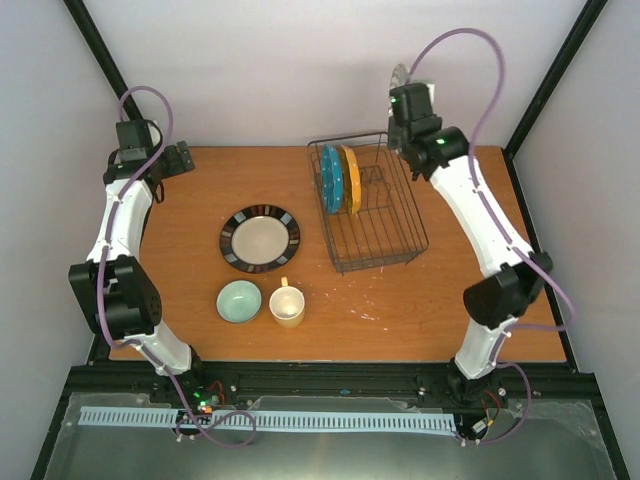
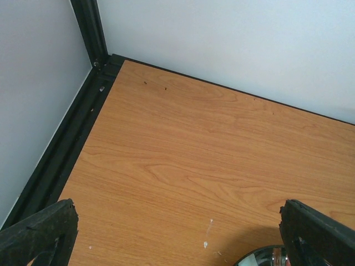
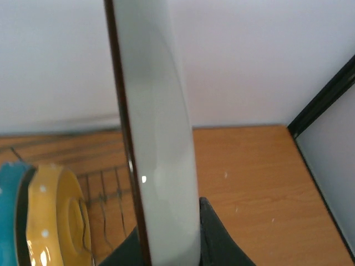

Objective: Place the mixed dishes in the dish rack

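The left arm and the right arm wear smooth white plastic shells between bulky black joint housings. A thin lilac cable loops along each arm. Small green lights glow on the right arm's black wrist. The left gripper has matte black, grainy-surfaced fingers.

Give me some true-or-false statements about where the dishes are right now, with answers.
1. Two plates stand on edge in the dish rack. True: the teal plate and the yellow plate.
2. The right gripper is empty. False: the right gripper is shut on a cream plate, held on edge.
3. The mug sits in the dish rack. False: the mug stands on the table beside the mint bowl.
4. The striped plate lies flat on the table. True.
5. The left gripper holds the mint bowl. False: the left gripper is open and empty.
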You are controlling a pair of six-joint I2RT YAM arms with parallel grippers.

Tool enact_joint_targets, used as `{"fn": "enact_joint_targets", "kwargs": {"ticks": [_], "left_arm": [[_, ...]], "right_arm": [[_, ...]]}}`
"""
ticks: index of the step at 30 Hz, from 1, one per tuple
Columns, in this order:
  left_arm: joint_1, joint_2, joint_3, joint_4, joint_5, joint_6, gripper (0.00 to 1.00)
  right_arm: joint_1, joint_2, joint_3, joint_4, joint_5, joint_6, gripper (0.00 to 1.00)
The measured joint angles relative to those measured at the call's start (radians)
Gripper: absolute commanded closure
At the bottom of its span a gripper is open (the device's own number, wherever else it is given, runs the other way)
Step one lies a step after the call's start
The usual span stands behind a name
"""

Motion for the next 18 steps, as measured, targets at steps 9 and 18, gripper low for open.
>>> {"fn": "enact_joint_targets", "kwargs": {"ticks": [9, 18], "left_arm": [[-0.001, 0.001, -0.005, -0.001, -0.026, -0.001, 0.0], [-0.001, 0.001, -0.032, -0.003, -0.035, -0.001, 0.0]], "right_arm": [[-0.006, 0.22, 0.04, -0.143, -0.172, -0.002, 0.97], [-0.014, 0.23, 0.053, -0.154, -0.236, -0.008, 0.97]]}}
